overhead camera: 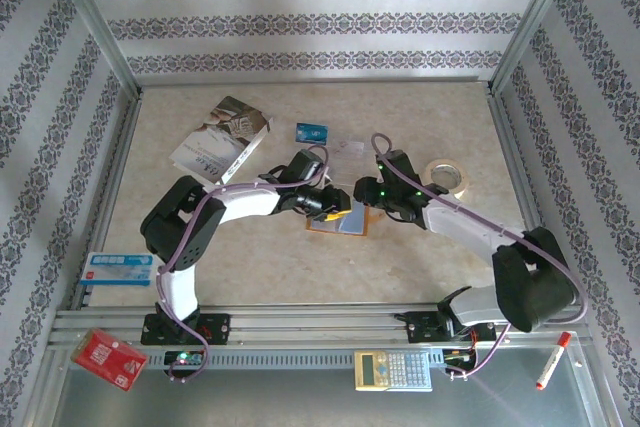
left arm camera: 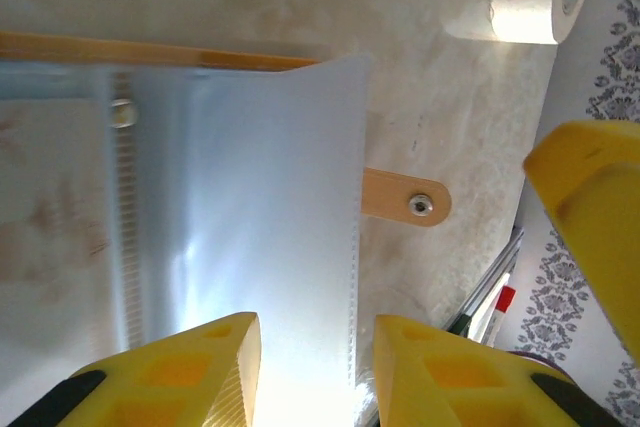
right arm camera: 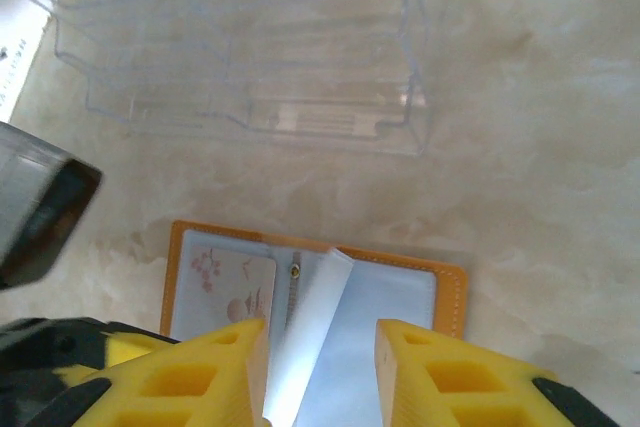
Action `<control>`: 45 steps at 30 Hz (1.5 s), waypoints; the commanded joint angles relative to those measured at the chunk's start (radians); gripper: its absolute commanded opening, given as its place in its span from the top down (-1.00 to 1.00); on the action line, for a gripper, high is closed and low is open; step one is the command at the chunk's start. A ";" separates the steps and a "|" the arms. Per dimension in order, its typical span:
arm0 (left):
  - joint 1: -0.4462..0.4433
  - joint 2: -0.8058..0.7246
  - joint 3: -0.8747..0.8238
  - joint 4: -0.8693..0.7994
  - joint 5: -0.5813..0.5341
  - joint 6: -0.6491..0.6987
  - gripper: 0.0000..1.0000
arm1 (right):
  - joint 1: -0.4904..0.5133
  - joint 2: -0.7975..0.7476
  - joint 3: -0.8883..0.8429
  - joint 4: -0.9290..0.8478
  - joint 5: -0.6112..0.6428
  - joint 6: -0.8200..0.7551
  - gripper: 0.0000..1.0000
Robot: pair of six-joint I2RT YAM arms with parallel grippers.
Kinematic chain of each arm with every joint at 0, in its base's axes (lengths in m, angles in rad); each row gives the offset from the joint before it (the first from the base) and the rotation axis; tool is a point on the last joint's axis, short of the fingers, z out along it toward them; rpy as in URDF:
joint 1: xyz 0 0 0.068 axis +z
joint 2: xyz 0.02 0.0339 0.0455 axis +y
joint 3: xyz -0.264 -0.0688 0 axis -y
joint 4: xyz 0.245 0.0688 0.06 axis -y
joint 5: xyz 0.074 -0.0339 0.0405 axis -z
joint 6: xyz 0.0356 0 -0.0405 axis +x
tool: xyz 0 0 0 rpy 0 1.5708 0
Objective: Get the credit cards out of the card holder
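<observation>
A white glossy booklet (overhead camera: 222, 137) lies toward the far left corner of the table (overhead camera: 260, 247), a tape roll (overhead camera: 446, 176) near its right edge, a clear plastic tray (right arm camera: 250, 57) mid-table toward the far edge, a white-and-blue box (overhead camera: 120, 267) at the left edge, and a red packet (overhead camera: 110, 359), a calculator (overhead camera: 392, 370) and a red-capped marker (overhead camera: 551, 361) along the near edge.

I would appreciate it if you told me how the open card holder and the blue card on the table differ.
The card holder is orange-edged with pale pockets; the blue card is mostly blue. The holder is larger than the card. The card holder lies under the left gripper and right gripper; the blue card sits farther back, clear of both. Both rest on the table.
</observation>
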 commanded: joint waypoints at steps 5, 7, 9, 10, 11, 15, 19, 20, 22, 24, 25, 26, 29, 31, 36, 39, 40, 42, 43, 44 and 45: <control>-0.033 0.062 0.067 -0.066 0.030 0.057 0.14 | -0.043 -0.108 -0.044 0.014 0.049 0.033 0.24; -0.032 0.052 0.077 -0.090 0.030 0.076 0.06 | -0.047 -0.112 -0.042 0.015 0.032 0.033 0.22; -0.028 0.022 0.075 -0.102 0.021 0.092 -0.06 | -0.048 -0.101 -0.035 0.016 -0.003 0.032 0.20; -0.023 0.005 0.069 -0.102 0.022 0.094 -0.09 | -0.048 -0.093 -0.033 0.022 -0.021 0.034 0.20; -0.013 -0.016 0.059 -0.104 0.021 0.097 -0.10 | -0.049 -0.080 -0.033 0.033 -0.045 0.040 0.20; 0.050 -0.120 -0.018 -0.151 -0.047 0.123 -0.06 | -0.045 -0.016 -0.027 0.074 -0.159 0.068 0.26; 0.099 -0.161 -0.062 -0.204 -0.113 0.158 0.12 | -0.022 0.051 -0.036 0.141 -0.248 0.117 0.34; 0.104 -0.157 -0.061 -0.213 -0.125 0.161 0.20 | -0.013 0.072 -0.038 0.158 -0.262 0.133 0.36; 0.105 -0.137 -0.051 -0.221 -0.133 0.166 0.29 | 0.011 0.111 -0.038 0.186 -0.276 0.157 0.42; 0.105 -0.112 -0.042 -0.228 -0.143 0.157 0.39 | 0.034 0.149 -0.037 0.201 -0.270 0.183 0.47; 0.105 -0.105 -0.042 -0.223 -0.146 0.153 0.42 | 0.040 0.164 -0.039 0.213 -0.269 0.195 0.50; 0.106 -0.096 -0.044 -0.220 -0.152 0.148 0.45 | 0.045 0.181 -0.042 0.229 -0.270 0.208 0.53; 0.105 -0.077 -0.043 -0.222 -0.173 0.142 0.51 | 0.055 0.218 -0.041 0.247 -0.266 0.224 0.60; 0.105 -0.065 -0.048 -0.215 -0.174 0.136 0.53 | 0.057 0.238 -0.039 0.250 -0.266 0.228 0.64; 0.105 -0.035 -0.063 -0.177 -0.157 0.114 0.58 | 0.061 0.290 -0.039 0.260 -0.279 0.227 0.71; 0.105 -0.029 -0.079 -0.171 -0.162 0.107 0.59 | 0.062 0.311 -0.042 0.272 -0.289 0.224 0.71; 0.105 -0.028 -0.087 -0.173 -0.167 0.106 0.60 | 0.061 0.317 -0.042 0.276 -0.295 0.221 0.71; 0.105 -0.027 -0.103 -0.175 -0.175 0.101 0.60 | 0.060 0.328 -0.042 0.280 -0.303 0.214 0.69; 0.105 -0.025 -0.115 -0.169 -0.176 0.096 0.60 | 0.059 0.334 -0.044 0.286 -0.310 0.211 0.68; 0.105 -0.024 -0.124 -0.163 -0.174 0.090 0.61 | 0.057 0.339 -0.045 0.290 -0.317 0.210 0.67; 0.105 -0.023 -0.134 -0.156 -0.173 0.084 0.60 | 0.055 0.344 -0.045 0.294 -0.322 0.206 0.66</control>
